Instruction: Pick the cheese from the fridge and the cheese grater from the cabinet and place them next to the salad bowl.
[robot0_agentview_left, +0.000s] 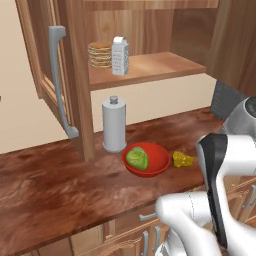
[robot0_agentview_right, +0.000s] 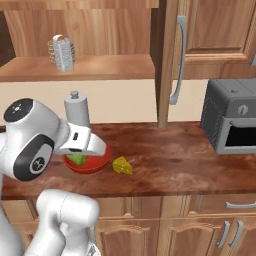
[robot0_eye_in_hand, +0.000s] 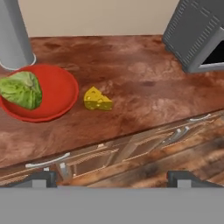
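The yellow cheese lies on the brown counter, just right of the red salad bowl, which holds a green lettuce head. On the shelf of the open wooden cabinet the white-grey cheese grater stands upright. My gripper is open and empty. It hovers in front of the counter edge, well back from the cheese. In the right base view my arm covers part of the bowl.
A tall grey cylinder with a knob stands behind the bowl. Beside the grater is a stack of tan discs. The cabinet door hangs open with its bar handle. A grey oven sits at the counter's right.
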